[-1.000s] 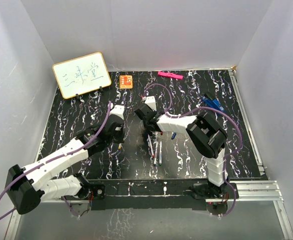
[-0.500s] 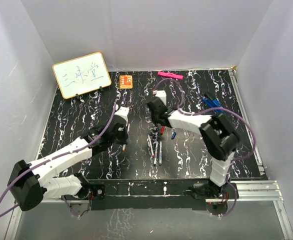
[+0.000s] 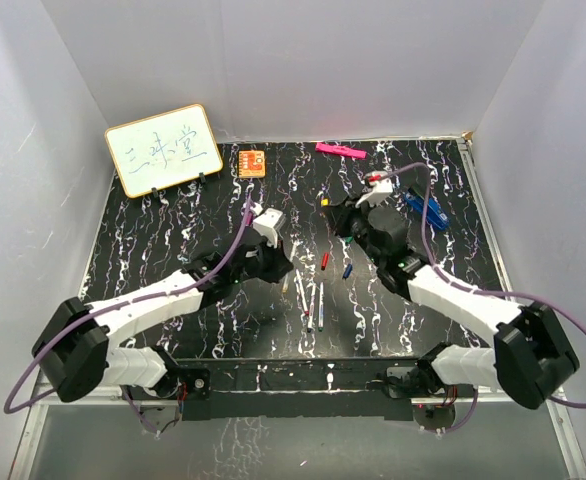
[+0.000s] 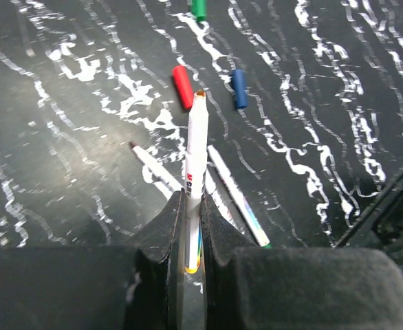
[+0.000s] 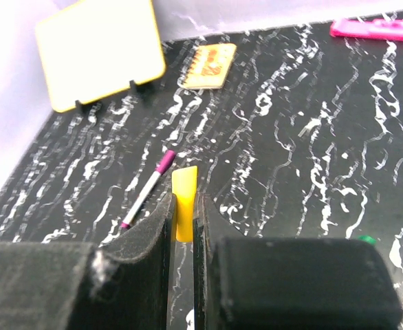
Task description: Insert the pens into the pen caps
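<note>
Black swirly table lies under us. Our left pincer squeezes a white pen, and its tip pokes ahead toward the red cap and blue cap. Our right pincer pinches the yellow cap. A second ago our arms were apart. Now they are still apart, so we think pen meets cap next. Between them is plenty of bare table.
</note>
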Robot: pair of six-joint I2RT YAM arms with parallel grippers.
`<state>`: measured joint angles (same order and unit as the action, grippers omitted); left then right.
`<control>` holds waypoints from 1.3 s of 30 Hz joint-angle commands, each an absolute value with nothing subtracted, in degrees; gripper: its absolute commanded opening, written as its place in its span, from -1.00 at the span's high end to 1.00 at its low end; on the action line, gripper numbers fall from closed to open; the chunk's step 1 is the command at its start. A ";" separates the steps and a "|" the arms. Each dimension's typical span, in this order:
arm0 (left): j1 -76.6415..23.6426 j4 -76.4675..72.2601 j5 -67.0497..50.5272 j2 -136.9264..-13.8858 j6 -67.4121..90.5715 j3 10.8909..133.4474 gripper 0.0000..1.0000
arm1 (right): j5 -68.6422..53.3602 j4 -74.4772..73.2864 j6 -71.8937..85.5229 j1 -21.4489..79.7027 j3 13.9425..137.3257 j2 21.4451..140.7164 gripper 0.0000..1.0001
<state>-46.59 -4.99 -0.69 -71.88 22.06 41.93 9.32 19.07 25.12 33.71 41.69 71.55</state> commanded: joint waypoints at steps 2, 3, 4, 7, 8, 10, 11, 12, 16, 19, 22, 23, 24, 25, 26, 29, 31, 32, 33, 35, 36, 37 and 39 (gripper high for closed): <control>-46.31 -20.51 -11.35 -75.05 24.15 41.07 1.00 | 3.24 38.08 25.04 33.79 35.12 65.23 1.00; -46.31 -21.86 -12.10 -75.78 24.57 41.11 1.00 | 2.62 39.65 25.42 33.83 34.21 64.59 1.00; -46.25 -23.19 -12.88 -76.27 24.97 41.08 1.00 | 2.16 41.35 26.00 33.82 33.10 64.17 1.00; -46.29 -27.04 -15.42 -77.72 26.60 41.12 1.00 | 1.14 46.90 28.06 33.77 30.07 63.31 1.00; -46.30 -28.17 -16.21 -78.07 27.22 41.02 1.00 | 0.76 48.96 28.79 33.79 29.19 63.28 1.00; -46.40 -31.34 -17.46 -78.13 28.39 40.52 1.00 | 0.02 53.15 29.97 33.76 27.39 63.36 1.00; -46.36 -32.65 -17.75 -78.09 28.85 40.10 1.00 | -0.14 55.02 30.57 33.83 26.55 63.43 1.00; -46.43 -33.79 -17.83 -77.87 29.29 39.55 1.00 | -0.19 56.37 31.27 33.84 25.53 63.42 1.00; -46.48 -35.97 -17.74 -76.65 29.82 38.27 1.00 | -0.61 58.26 32.47 33.83 24.70 63.75 1.00; -46.49 -37.12 -17.40 -76.22 30.09 37.73 1.00 | -1.51 59.12 33.22 33.84 24.61 64.15 1.00; -46.49 -37.89 -16.64 -75.84 30.23 37.17 1.00 | -2.59 59.82 33.97 33.79 24.68 64.78 1.00; -46.47 -37.98 -16.66 -75.74 30.23 37.23 1.00 | -3.01 59.99 34.04 33.83 24.69 65.02 1.00; -46.47 -37.79 -16.80 -75.63 30.19 37.52 1.00 | -3.39 60.28 34.21 33.84 24.70 65.30 1.00; -46.49 -37.53 -17.05 -75.62 30.08 37.78 1.00 | -3.99 60.63 34.31 33.79 24.63 65.57 1.00; -46.49 -37.46 -17.31 -75.61 30.00 38.03 1.00 | -4.19 60.91 34.47 33.83 24.61 65.86 1.00; -46.49 -37.90 -17.71 -75.27 29.93 38.26 1.00 | -4.61 61.44 34.91 33.82 24.48 66.56 1.00; -46.49 -38.09 -17.97 -75.00 29.96 38.33 1.00 | -4.57 61.73 35.06 33.81 24.43 67.00 1.00; -46.49 -38.15 -18.01 -74.92 29.97 38.37 1.00 | -4.57 61.78 35.07 33.80 24.43 67.04 1.00; -46.49 -38.33 -18.07 -74.74 29.97 38.25 1.00 | -4.57 61.74 35.02 33.82 24.43 67.16 1.00; -46.49 -38.84 -18.02 -74.28 29.96 38.15 1.00 | -4.66 61.66 35.07 33.83 24.52 67.41 1.00; -46.45 -39.00 -17.90 -74.13 29.91 38.06 1.00 | -4.69 61.65 35.11 33.83 24.52 67.58 1.00; -46.41 -39.10 -17.85 -74.00 29.83 38.02 1.00 | -4.67 61.66 35.14 33.80 24.44 67.67 1.00; -46.49 -39.04 -17.46 -73.71 29.72 37.97 1.00 | -4.81 61.68 35.30 33.81 24.43 67.81 1.00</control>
<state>-46.61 -36.47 -16.99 -76.38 30.11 37.43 -4.08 57.67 34.94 33.74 24.45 67.53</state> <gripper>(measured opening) 0.054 0.091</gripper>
